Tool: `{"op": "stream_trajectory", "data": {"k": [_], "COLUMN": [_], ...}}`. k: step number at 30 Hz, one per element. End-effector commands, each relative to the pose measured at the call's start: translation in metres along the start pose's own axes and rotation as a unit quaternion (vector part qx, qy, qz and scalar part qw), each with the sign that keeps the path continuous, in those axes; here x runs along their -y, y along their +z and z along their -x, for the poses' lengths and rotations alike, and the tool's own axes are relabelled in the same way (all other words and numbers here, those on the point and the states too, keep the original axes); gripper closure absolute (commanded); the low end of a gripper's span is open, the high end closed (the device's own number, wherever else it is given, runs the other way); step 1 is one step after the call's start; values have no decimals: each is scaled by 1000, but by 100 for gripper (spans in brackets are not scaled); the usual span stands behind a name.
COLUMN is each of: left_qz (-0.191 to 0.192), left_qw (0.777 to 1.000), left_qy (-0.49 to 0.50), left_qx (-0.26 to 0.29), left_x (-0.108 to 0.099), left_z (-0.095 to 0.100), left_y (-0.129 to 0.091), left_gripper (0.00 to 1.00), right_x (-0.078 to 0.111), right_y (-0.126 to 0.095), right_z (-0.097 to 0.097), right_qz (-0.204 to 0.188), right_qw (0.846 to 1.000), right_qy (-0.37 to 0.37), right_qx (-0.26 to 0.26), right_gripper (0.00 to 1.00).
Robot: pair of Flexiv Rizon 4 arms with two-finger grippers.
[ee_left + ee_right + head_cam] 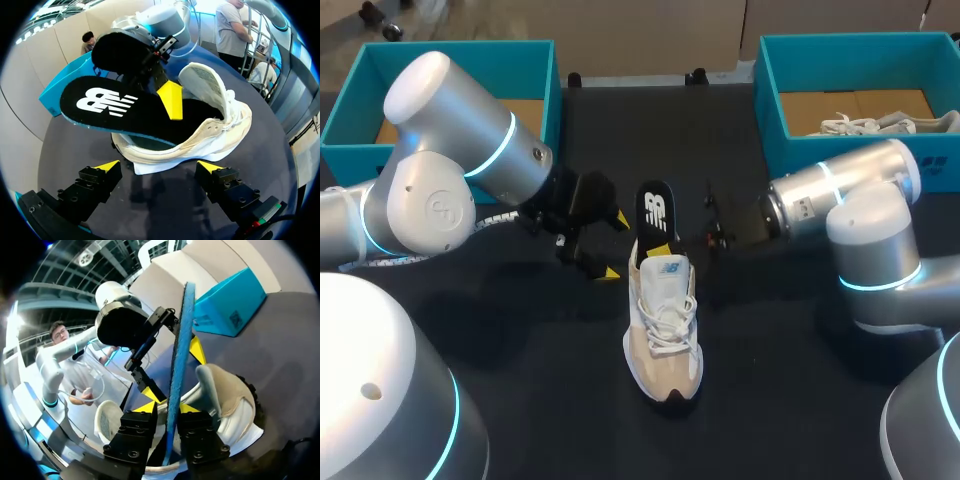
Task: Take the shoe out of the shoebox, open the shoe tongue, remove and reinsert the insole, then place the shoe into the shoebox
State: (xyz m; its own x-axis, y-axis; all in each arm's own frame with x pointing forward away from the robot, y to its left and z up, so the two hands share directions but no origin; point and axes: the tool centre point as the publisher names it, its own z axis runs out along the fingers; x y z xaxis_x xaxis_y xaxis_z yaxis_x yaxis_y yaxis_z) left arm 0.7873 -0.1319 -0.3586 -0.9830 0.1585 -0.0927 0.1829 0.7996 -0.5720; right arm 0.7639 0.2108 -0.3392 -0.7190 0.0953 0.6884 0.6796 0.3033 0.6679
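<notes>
The shoe (pixel 662 335) is out of its box and lies on its sole on the table (pixel 800 400), toe toward the robot, well apart from both teal boxes; so the first step looks done. The tongue (pixel 202 82) stands pulled up and back from the mouth, so that step appears done too.

The insole (pixel 655 210) is the step in hand; most of it juts out past the heel, logo side up, and its front end seems to sit in the shoe's mouth, though the views do not settle how deep. The right gripper (pixel 166 409) is slightly open around it, one finger on each face, near where it meets the shoe. The left gripper (pixel 159 167) is spread wide with nothing in it, just beside the shoe's heel end.

From one moment it cannot be judged whether the insole is coming out or going back in. Either way, what is left is to seat it flat inside and then set the shoe into a box. The left box (pixel 470 47) shows only its cardboard floor; the right box (pixel 770 120) holds another shoe (pixel 865 125).
</notes>
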Motion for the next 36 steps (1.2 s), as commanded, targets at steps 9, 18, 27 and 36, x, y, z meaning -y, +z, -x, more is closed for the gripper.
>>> {"op": "stream_trajectory", "data": {"k": [9, 18, 27, 36], "left_qz": [1, 1, 1, 1], "left_qw": [1000, 1000, 1000, 1000], "left_qy": [0, 0, 0, 0], "left_qx": [-1, -1, -1, -1], "left_x": [0, 0, 0, 0], "left_z": [0, 0, 0, 0], "left_y": [1, 1, 1, 1], "left_gripper": [0, 0, 0, 0], "right_x": [-12, 5, 28, 25], "right_y": [-2, -3, 5, 1], "right_z": [6, 2, -9, -12], "right_qz": [-31, -53, -45, -41], "right_qw": [999, 998, 998, 998], "right_qy": [-2, 25, 51, 45], "right_qx": [-26, -21, -17, -1], "right_gripper": [100, 100, 100, 85]}}
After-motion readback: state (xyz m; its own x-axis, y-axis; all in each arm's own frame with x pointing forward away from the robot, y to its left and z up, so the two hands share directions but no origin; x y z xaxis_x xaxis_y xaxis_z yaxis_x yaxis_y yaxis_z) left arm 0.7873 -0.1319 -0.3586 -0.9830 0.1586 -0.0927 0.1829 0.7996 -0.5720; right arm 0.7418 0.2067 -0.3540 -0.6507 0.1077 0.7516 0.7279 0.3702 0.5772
